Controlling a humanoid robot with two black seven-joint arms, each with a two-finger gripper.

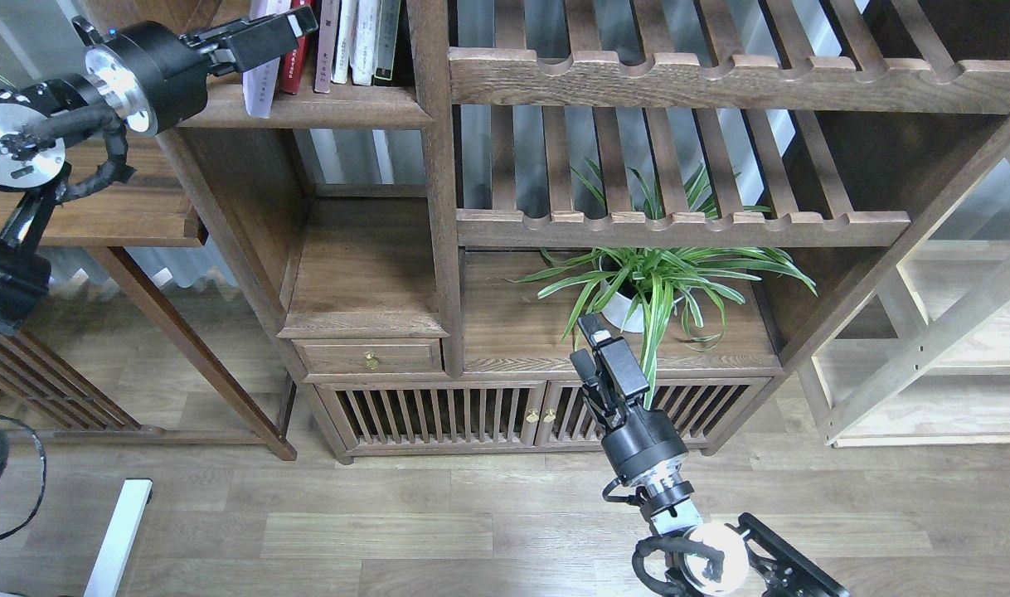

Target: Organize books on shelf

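The shelf (pixel 306 109) is the dark wooden board at the top left of the bookcase. Several books stand on it. A white-covered book (pixel 260 86) leans at the left end, with a red book (pixel 292 75) right of it and then a maroon-spined book (pixel 328 50). Pale and dark spines (pixel 364 41) follow against the post. My left gripper (pixel 264 33) reaches in from the left, across the front of the white and red books. Its hold on them cannot be told. My right gripper (pixel 589 342) is low at the centre, open and empty, in front of the cabinet.
A potted spider plant (pixel 654 282) stands on the lower board just behind my right gripper. Slatted racks (pixel 679 220) with scalloped rails fill the right side. A small drawer (pixel 371 356) and slatted cabinet doors (pixel 439 414) sit below. A side table (pixel 99 199) is at the left.
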